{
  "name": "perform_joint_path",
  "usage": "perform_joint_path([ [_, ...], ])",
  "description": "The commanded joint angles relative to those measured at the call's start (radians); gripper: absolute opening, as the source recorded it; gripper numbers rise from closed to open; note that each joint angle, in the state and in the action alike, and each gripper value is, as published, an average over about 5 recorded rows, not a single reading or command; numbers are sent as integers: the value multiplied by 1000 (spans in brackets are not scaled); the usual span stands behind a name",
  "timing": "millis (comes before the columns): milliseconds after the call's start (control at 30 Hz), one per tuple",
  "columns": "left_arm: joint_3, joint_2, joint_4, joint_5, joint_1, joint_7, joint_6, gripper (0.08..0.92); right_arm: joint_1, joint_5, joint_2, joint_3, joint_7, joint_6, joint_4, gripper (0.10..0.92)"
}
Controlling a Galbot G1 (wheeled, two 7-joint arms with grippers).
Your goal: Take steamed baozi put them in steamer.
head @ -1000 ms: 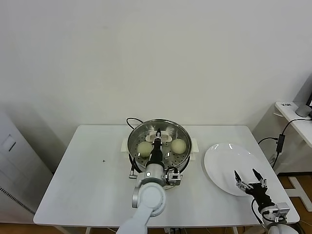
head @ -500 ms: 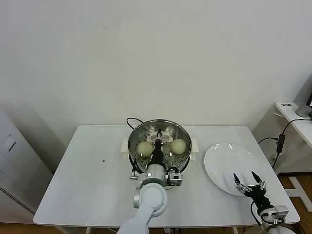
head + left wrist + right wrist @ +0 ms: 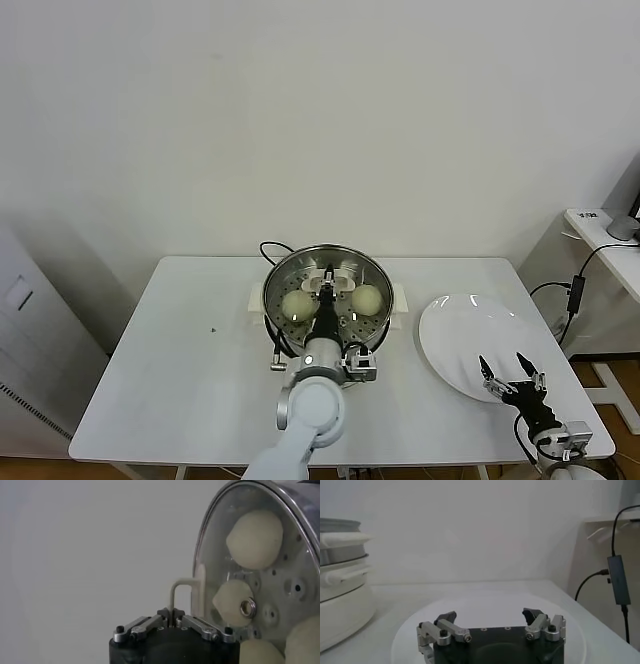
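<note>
Steamer (image 3: 272, 290): stands at the 12 o'clock side of the bench (image 3: 170, 380), cord trailing off behind it.
Baozi (image 3: 255, 539): four lie on the perforated tray inside the steamer, which is where the task wants them (only two show from the head, the arm hiding the rest).
Glass lid (image 3: 212, 555): appears seated on the steamer rim, covering the buns; judged to be there to close the pot.
Lid handle (image 3: 182, 586): white loop at the lid's centre, directly ahead of the left tool.
Left tool (image 3: 327, 288): reaches over the steamer to the handle; fingers nearly closed around it; cannot tell whether they are clamped or starting to part.
Plate (image 3: 450, 335): white, at 3 o'clock, no buns on it.
Right tool (image 3: 508, 372): idle at 4 o'clock over the plate's near rim, fingers apart, holding nothing.
Stage: loading looks complete.
</note>
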Motion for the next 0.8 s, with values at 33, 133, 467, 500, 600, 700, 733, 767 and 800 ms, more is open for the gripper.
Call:
perform_joint_path([
  [33,2,-4,-135,-258,16,82,20,291,3,-1,-2,0,-1,-1,0,823],
  [133,-22,56,-222,-338,36,125,19,378,6,-2,-2,0,-1,-2,1,823],
  [467,-295,315,-539,-1024,64,273,27,672,16,-15,0,-5,-8,-6,6,823],
  [500,-338,336,-551,-1182,58,258,26,698,19,-15,-1,-6,-9,-8,7,823],
  [600,-461,378,-560,-1615,52,167,22,777,28,-9,-5,-10,-7,-17,14,823],
  [700,-574,396,-558,-1928,71,3,17,815,30,-5,-7,-16,7,-19,22,823],
  [733,-610,396,-554,-2002,86,-43,13,818,29,-3,-8,-17,11,-16,26,823],
  [767,-643,392,-544,-2054,106,-91,4,821,27,1,-10,-17,14,-13,31,823],
  [800,-673,388,-532,-2090,131,-123,-11,822,24,6,-12,-17,15,-12,37,823],
])
